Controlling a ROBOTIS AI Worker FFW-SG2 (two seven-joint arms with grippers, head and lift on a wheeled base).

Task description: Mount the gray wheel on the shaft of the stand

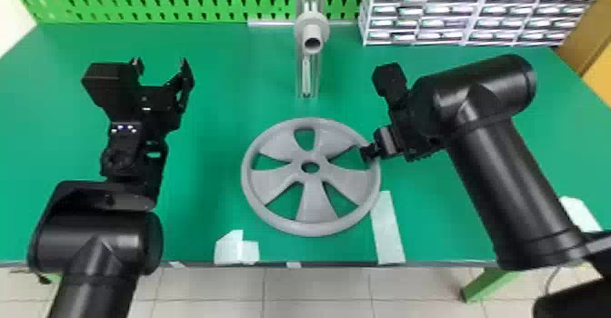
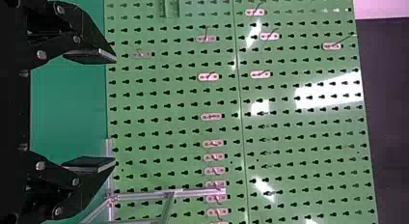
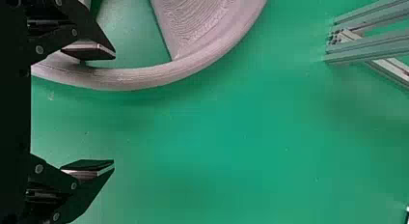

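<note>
The gray wheel (image 1: 311, 203) is lying flat on the green table (image 1: 204, 126), its center hole facing up. Taking the wheel as the center of a clock in the head view, the right gripper (image 1: 376, 150) is sitting between two and three o'clock, at the rim. In its own wrist view, its two fingers (image 3: 91, 50) are standing apart, one overlapping the rim and a gap between spokes, the other hanging over the table outside the rim. Whether either is touching the wheel, I cannot tell.

At twelve o'clock, well apart from the wheel, the stand (image 1: 307, 78) is rising upright, its shaft (image 1: 313, 33) pointing toward the robot. The left gripper (image 1: 161, 74) is hovering at ten o'clock, clear of the wheel, with its fingers spread apart.

A white strip (image 1: 388, 231) is lying just beside the wheel at four o'clock, and white patches (image 1: 236, 249) are sitting between seven and eight. Farther out, a green pegboard (image 1: 182, 3) is standing behind the table from eleven toward twelve, and a drawer cabinet (image 1: 473, 10) is standing between one and two.
</note>
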